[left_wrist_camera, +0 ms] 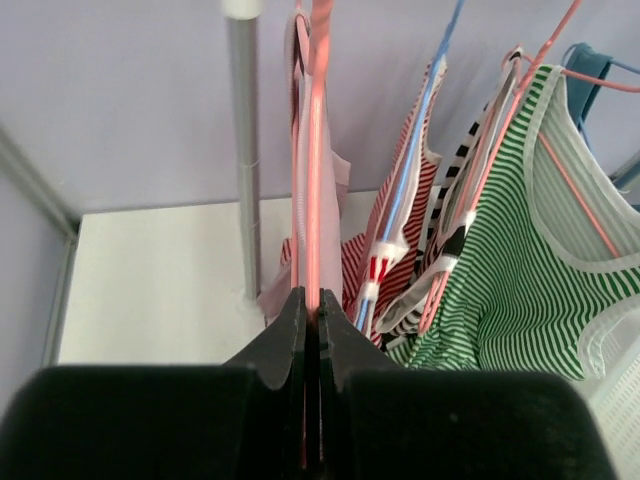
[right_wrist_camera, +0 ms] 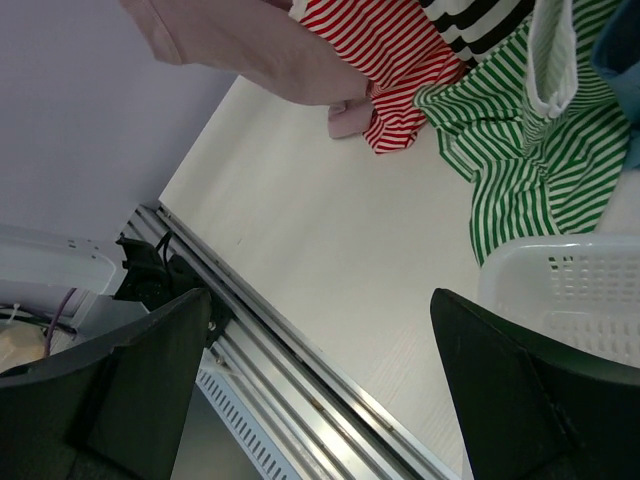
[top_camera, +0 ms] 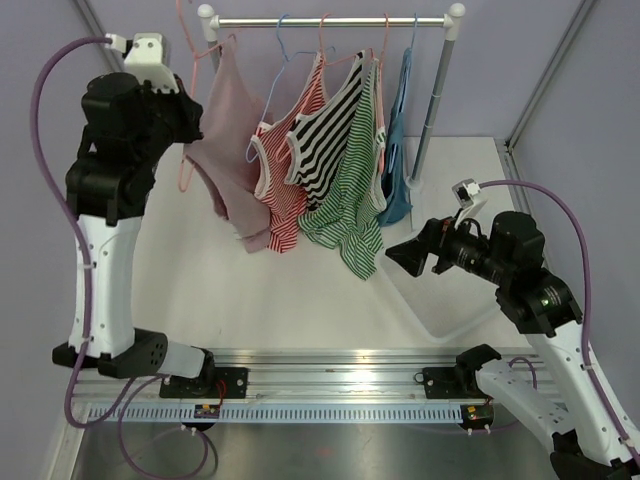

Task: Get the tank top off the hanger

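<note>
Black fingers of the left pincer (left_wrist_camera: pixel 311 300) fill the bottom of the left wrist view. They are pressed together, with the thin pink plastic hanger (left_wrist_camera: pixel 315 150) pinched edge-on between them. The grip is low on the hanger, well below the metal rail (top_camera: pixel 330 21).

The pale pink tank top (top_camera: pixel 225 130) is at the left end of the rail, draped on that hanger. Its hem is bunched low over the white desk (top_camera: pixel 200 290); I cannot tell whether it touches. Beside it hang a red-and-white striped top (top_camera: pixel 285 190), a black-and-white striped top (top_camera: pixel 325 140), a green-and-white striped top (top_camera: pixel 355 190) and a blue top (top_camera: pixel 397 170).

Right pincer (right_wrist_camera: pixel 320 300): fingers spread wide, holding nothing. It hangs over the desk next to the white perforated plastic basket (right_wrist_camera: pixel 570 290) and is aimed towards the hems.

Step, as judged: the hanger is secured and the garment is not yet off, so this is an early stage. The next move likely needs the right pincer to take pink fabric only, near a strap or the hem, and draw it off the hanger's shoulder while the left holds firm. Risk: catching the neighbouring red-striped top.
</note>
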Controlling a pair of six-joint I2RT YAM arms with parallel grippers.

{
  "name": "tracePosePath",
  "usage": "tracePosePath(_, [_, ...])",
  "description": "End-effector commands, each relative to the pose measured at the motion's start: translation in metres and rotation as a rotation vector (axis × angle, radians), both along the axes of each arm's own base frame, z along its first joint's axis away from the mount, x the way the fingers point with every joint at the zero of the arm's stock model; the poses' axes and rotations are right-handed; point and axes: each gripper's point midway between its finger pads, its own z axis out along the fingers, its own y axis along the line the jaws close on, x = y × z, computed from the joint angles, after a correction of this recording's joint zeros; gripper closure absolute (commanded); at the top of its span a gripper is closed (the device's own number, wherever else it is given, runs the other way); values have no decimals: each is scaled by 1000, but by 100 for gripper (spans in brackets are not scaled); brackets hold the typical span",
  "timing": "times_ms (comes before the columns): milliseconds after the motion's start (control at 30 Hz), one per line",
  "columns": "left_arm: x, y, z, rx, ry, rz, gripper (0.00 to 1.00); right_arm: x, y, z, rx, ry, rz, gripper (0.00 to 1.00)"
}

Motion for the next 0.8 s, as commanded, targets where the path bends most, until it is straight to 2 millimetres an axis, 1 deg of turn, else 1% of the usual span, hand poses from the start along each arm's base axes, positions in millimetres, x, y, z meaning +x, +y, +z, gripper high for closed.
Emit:
tracePosePath(0, [-50, 28, 35, -58, -102, 115, 100, -6, 18, 39, 61, -115, 131, 0])
tracePosePath(33, [-69, 32, 42, -71, -129, 114, 100, -8, 21, 41, 69, -115, 154, 0])
tracePosePath(100, [-83, 30, 31, -99, -100, 98, 100, -6, 25, 45, 81, -116, 172, 1])
tracePosePath(133, [-105, 30, 36, -112, -126, 76, 100, -7, 27, 46, 85, -111, 188, 1])
tracePosePath(167, [-109, 27, 23, -116, -95, 55, 100, -7, 28, 49, 88, -114, 196, 1])
tracePosePath(200, [-122, 14, 17, -139, -76, -21, 100, -8, 30, 51, 92, -119, 209, 1])
tracePosePath(233, [-144, 9, 18, -152, -90, -77, 100, -12, 32, 53, 101, -118, 236, 1])
tracePosePath(267, [-146, -1, -8, -154, -25, -130, 100, -13, 35, 53, 112, -105, 254, 0])
tracePosePath(300, [-158, -15, -20, -177, 19, -214, 100, -15, 38, 55, 121, -105, 274, 1])
tracePosePath(333, [-164, -22, -36, -181, 59, -255, 100, -20, 41, 57, 136, -100, 315, 0])
tracePosePath(367, [-182, -24, -42, -184, 49, -296, 100, -21, 44, 53, 150, -70, 327, 1])
tracePosePath(400, [-183, -29, -74, -175, 126, -323, 100, -21, 46, 56, 167, -81, 342, 1])
tracePosePath(433, [-190, -28, -85, -173, 135, -325, 100, -25, 49, 55, 181, -72, 378, 1])
tracePosePath(467, [-205, -25, -89, -171, 113, -331, 100, -24, 52, 48, 194, -36, 385, 0])
tracePosePath(500, [-210, -27, -115, -146, 169, -354, 100, -23, 54, 48, 204, -36, 391, 0])
tracePosePath(533, [-216, -27, -123, -137, 178, -368, 100, -21, 55, 39, 207, -9, 386, 1])
tracePosePath(567, [-222, -28, -131, -131, 190, -384, 100, -17, 58, 38, 223, -2, 381, 0])
tracePosePath(600, [-235, -33, -128, -149, 150, -433, 100, -17, 61, 34, 229, 10, 383, 1])
tracePosePath(633, [-236, -40, -141, -163, 175, -469, 100, -10, 63, 23, 228, 33, 351, 0])
tracePosePath(667, [-241, -45, -142, -175, 178, -508, 100, -7, 68, 19, 242, 63, 336, 1])
tracePosePath(700, [-248, -56, -141, -201, 188, -584, 100, -9, 77, 20, 255, 54, 347, 0])
tracePosePath(733, [-248, -62, -149, -214, 216, -620, 100, 0, 82, 16, 253, 56, 290, 0])
tracePosePath(767, [-250, -66, -150, -226, 222, -654, 100, 7, 91, 8, 246, 76, 266, 0])
